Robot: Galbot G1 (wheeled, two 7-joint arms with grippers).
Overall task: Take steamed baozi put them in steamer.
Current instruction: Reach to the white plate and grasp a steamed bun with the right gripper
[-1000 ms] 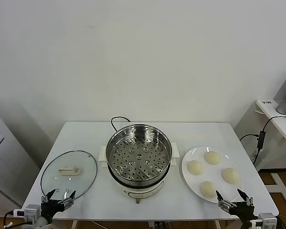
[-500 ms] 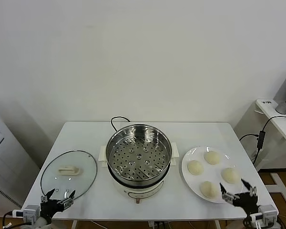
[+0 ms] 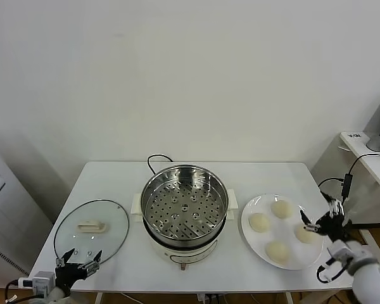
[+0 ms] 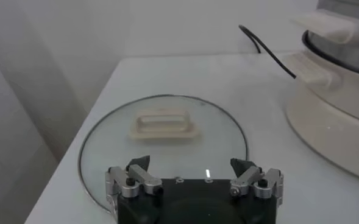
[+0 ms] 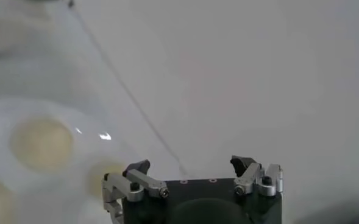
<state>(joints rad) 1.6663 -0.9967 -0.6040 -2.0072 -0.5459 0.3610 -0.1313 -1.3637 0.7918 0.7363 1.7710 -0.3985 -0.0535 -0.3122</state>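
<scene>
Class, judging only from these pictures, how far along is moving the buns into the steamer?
Done: nothing; the steamer tray is bare and its glass lid lies beside it. In hand: the right pincer, open, hovers at the plate's outer edge by one of the four baozi. The left pincer waits by the lid. Left: all four buns.

Black grippers, silver fingers, pale forearms

The left gripper [image 4: 194, 176], near the glass lid [image 3: 92, 230], has a black body with two silver metal finger mounts held by dark screws, each ending in a black tip; a white wrist block with a black cable sits behind it. The right gripper [image 3: 322, 218] is built alike, on a rounded white forearm with a looping black cable
</scene>
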